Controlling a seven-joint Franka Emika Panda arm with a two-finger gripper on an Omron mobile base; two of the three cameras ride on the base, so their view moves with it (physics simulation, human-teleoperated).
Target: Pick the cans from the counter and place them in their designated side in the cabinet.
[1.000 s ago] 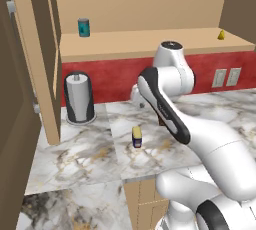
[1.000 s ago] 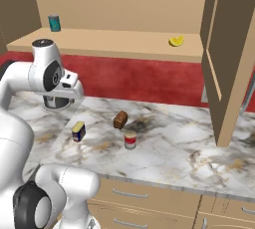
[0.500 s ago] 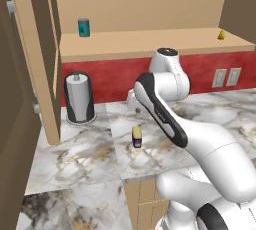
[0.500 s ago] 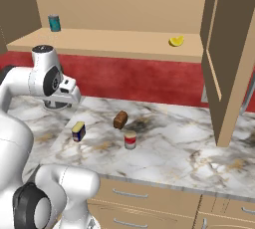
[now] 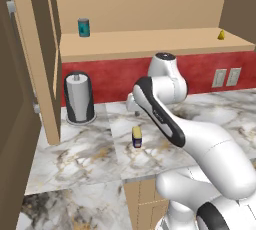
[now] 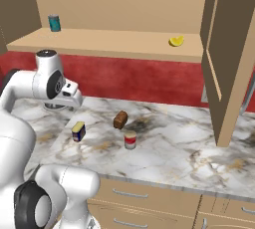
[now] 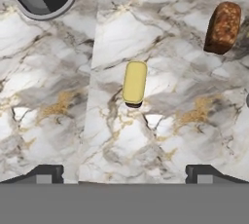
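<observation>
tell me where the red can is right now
The red can stands on the counter in the right base view, just in front of the brown block and right of the blue can.

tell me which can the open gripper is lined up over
The blue can with the yellow label: it stands on the counter centred ahead of the gripper. The red can stands further right, and the teal can is on the shelf.
</observation>
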